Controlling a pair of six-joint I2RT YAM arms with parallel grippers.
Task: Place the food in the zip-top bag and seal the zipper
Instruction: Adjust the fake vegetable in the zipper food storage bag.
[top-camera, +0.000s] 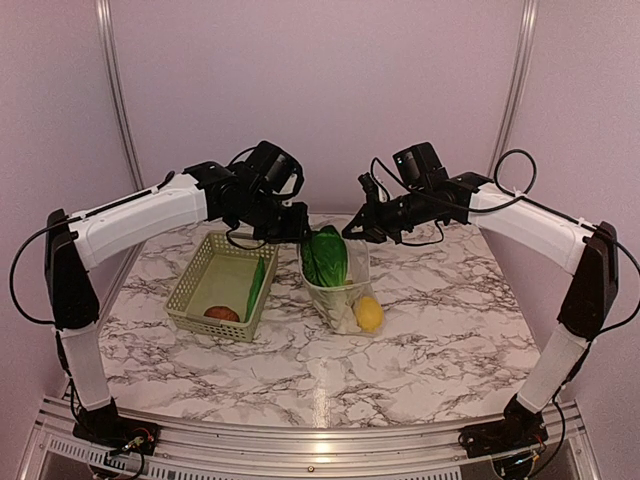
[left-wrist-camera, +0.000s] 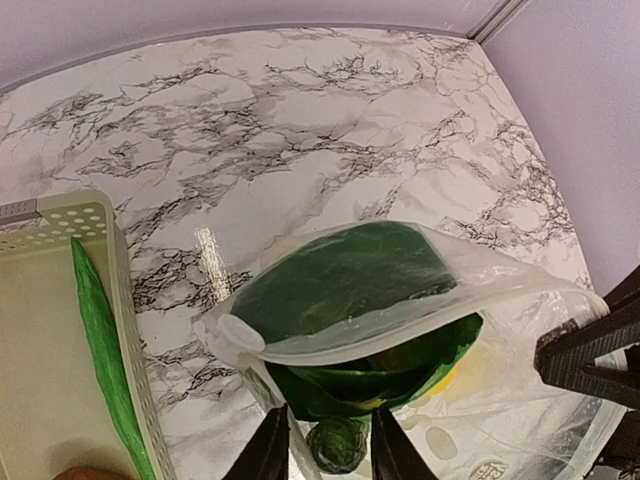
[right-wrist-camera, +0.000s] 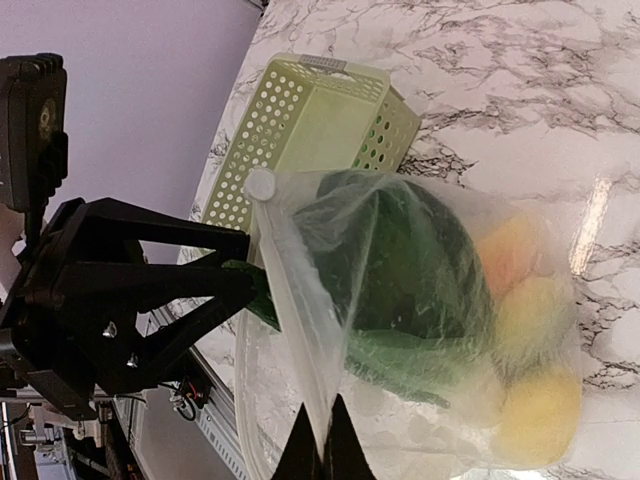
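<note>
Two grippers: both are met at the mouth of one bag, above the far middle of the white marbled table.
Left gripper: the fingers are drawn narrow around a dark green end, judged to belong to a cucumber-like vegetable beside the leafy green bok choy.
Right gripper: it is pinched fully together on the thin whitish ridged zipper, so the mouth is held up from the right.
Bag: the clear crinkly plastic zip-top bag is stood between the two grippers, mouth upward. The bok choy is upright in it with its leaves above the rim.
Already inside: a yellow lemon at the near end and an orange piece are seen through the plastic.
Not yet bagged: a reddish-brown round piece and a long green piece are left in the pale green lattice basket.
Key relation: the basket lies just left of the bag, so the left arm is judged nearer. The long green piece runs near to far along the basket's right wall.
Unclear: it cannot be told whether bag film is also caught between the left fingers, and the bag's base is hidden.
</note>
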